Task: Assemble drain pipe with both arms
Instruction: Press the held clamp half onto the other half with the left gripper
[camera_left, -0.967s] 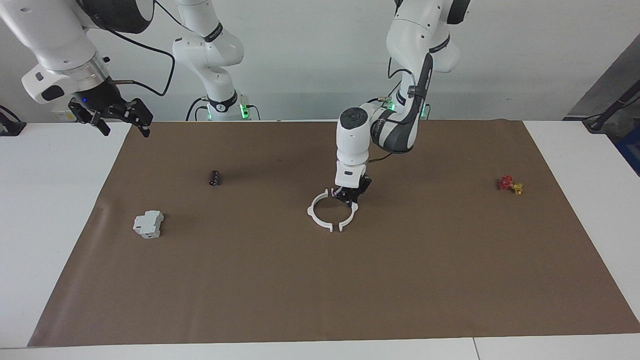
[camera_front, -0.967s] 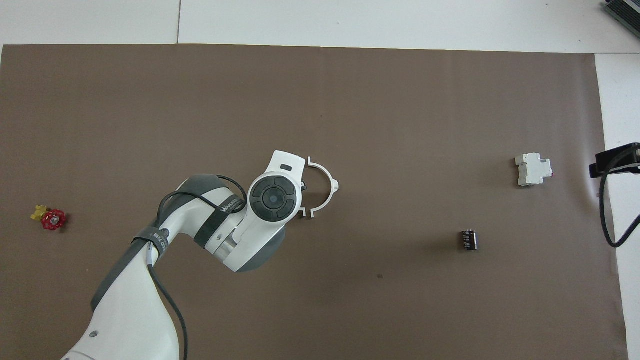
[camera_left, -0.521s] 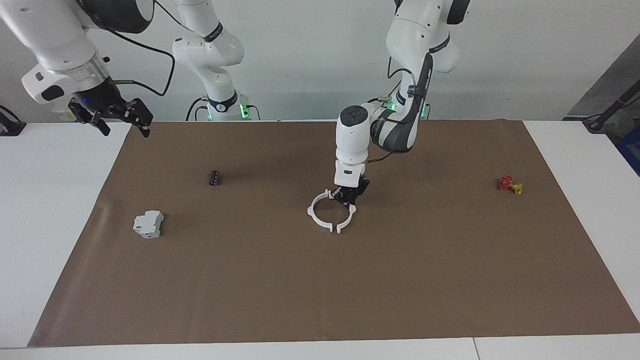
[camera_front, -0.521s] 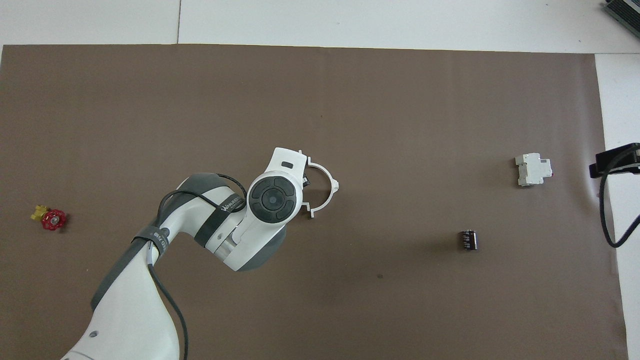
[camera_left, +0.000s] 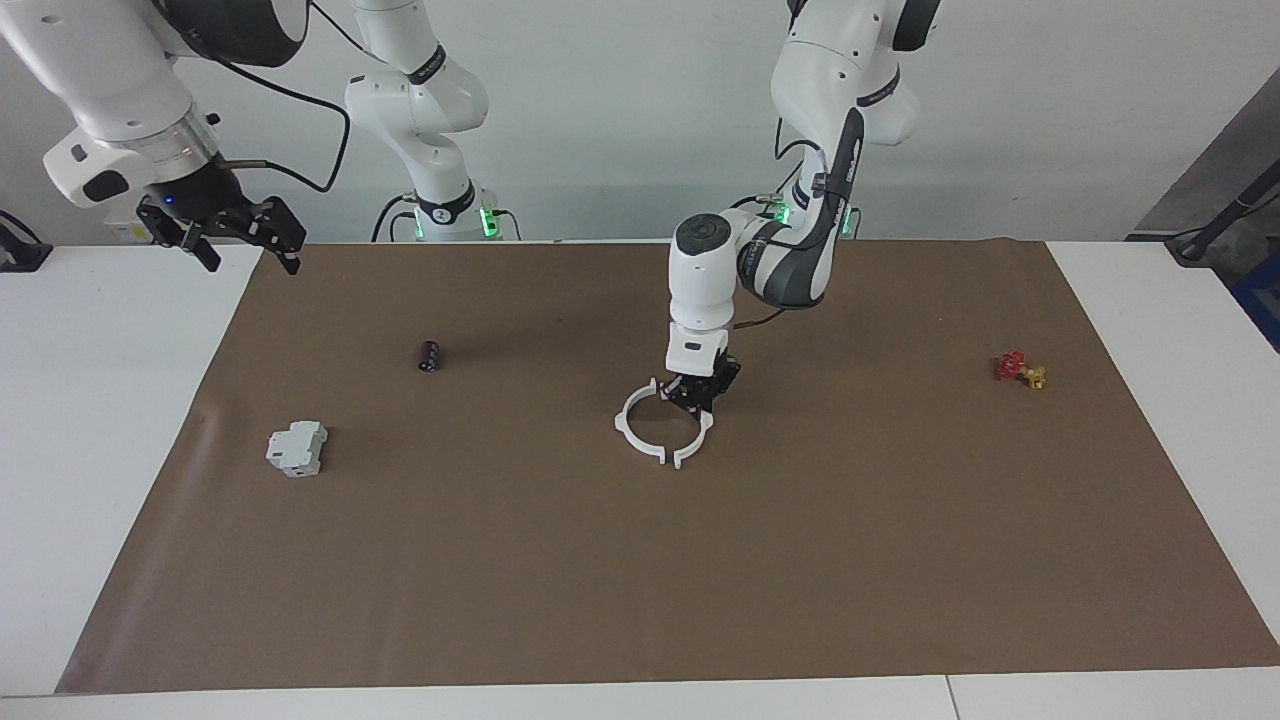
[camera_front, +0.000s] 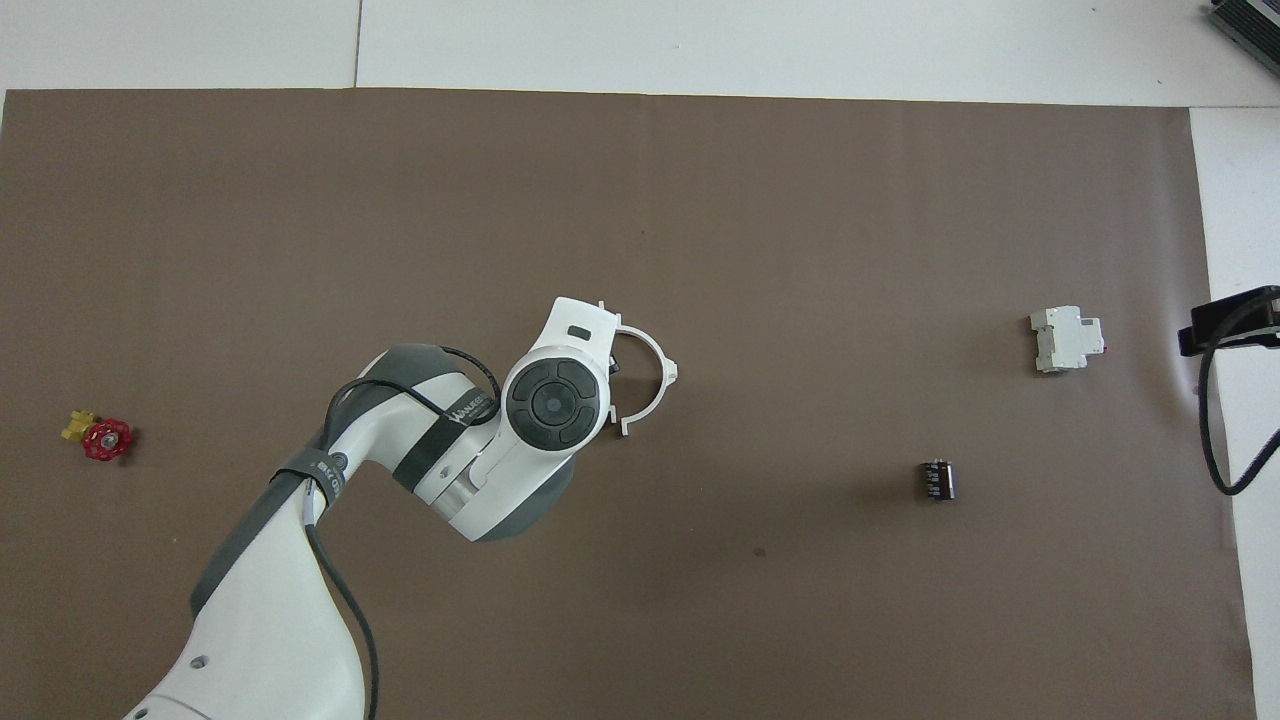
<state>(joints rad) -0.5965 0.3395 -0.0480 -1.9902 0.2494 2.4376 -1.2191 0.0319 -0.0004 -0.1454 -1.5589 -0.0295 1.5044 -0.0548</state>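
Observation:
The drain pipe lies in two thin white half-rings at the middle of the brown mat. One half-ring (camera_left: 619, 425) (camera_front: 662, 366) rests on the mat toward the right arm's end. My left gripper (camera_left: 697, 394) points straight down and is shut on the other half-ring (camera_left: 704, 441), holding it against the first so that the two almost close into a ring. From overhead the left wrist hides the held half. My right gripper (camera_left: 232, 234) (camera_front: 1232, 320) waits open and empty, raised over the mat's edge at the right arm's end.
A grey-white boxy block (camera_left: 296, 448) (camera_front: 1067, 340) and a small black cylinder (camera_left: 429, 355) (camera_front: 936, 479) sit toward the right arm's end. A red-and-yellow valve piece (camera_left: 1020, 370) (camera_front: 100, 436) lies toward the left arm's end. The brown mat (camera_left: 640, 580) covers most of the table.
The left gripper has slid its half-ring a little toward the resting half, and the gap between their ends has narrowed. The right arm has not moved.

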